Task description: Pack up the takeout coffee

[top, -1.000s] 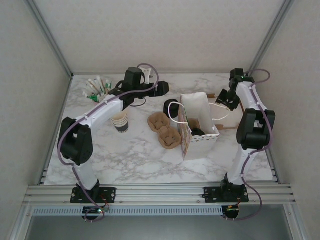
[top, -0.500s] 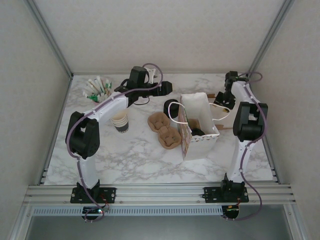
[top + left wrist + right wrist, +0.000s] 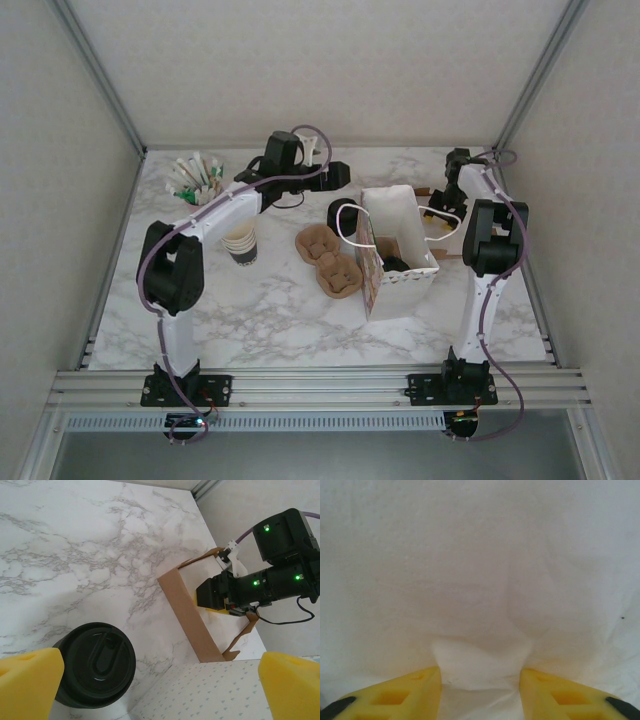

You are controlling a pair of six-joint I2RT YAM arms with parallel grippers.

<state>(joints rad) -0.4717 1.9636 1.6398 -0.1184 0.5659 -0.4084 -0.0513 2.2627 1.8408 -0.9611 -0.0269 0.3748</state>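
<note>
A round black lid (image 3: 397, 264) shows inside the white paper bag (image 3: 385, 215); I take it for the takeout coffee, its cup body hidden by the bag walls. My left gripper (image 3: 340, 172) reaches along the back of the table. It stands wide open (image 3: 160, 690) above the bag's dotted wall (image 3: 220, 690) and a short black lidded cylinder (image 3: 95, 662). My right gripper (image 3: 440, 200) is at the bag's far right side. Its yellow fingers (image 3: 415, 690) stand apart (image 3: 480, 685) with a fold of white paper between them.
A brown pulp cup carrier (image 3: 328, 260) lies left of the bag. A stack of cream cups (image 3: 240, 243) and a holder of stirrers (image 3: 195, 178) stand at the left. A flat brown cardboard frame (image 3: 187, 612) lies behind the bag, under the right gripper (image 3: 212, 592).
My left arm has stretched further right along the back. The right gripper has drawn in closer to the bag's far side, its fingers a little nearer together.
</note>
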